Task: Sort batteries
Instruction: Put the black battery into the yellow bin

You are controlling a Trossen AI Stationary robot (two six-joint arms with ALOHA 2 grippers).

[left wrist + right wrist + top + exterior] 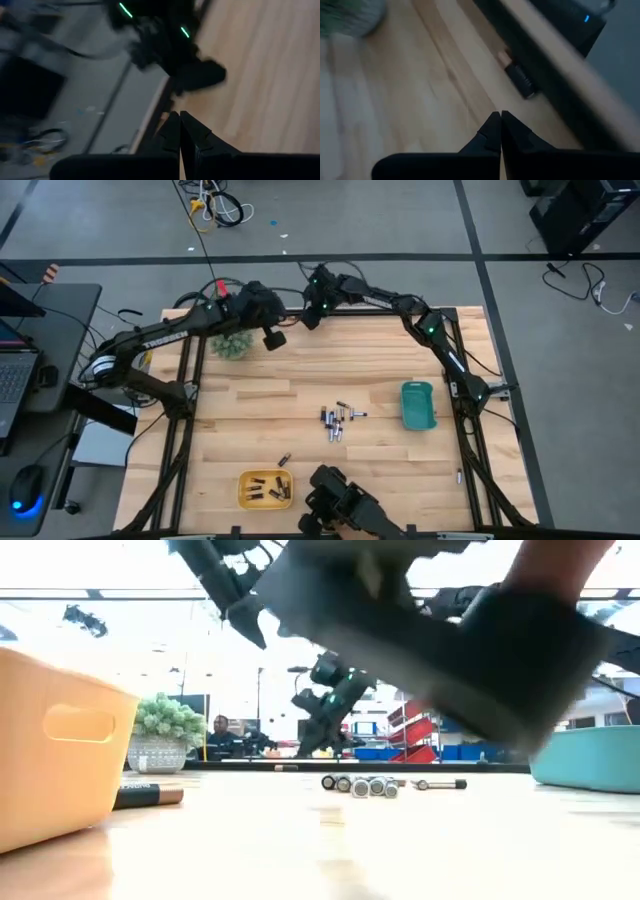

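Both arms hang over the table's far edge; the left fingers are pressed shut on nothing, and so are the right fingers; one battery lies by the far rail close to the right fingers, the others well away from both, about eight in a loose cluster mid-table; one more lies just beside the yellow tray, which holds roughly five; one teal tray sits near the cluster; one green plant stands closest to the left fingers.

batteries: small dark and silvery cylinders | lying clustered mid-table | some in yellow tray
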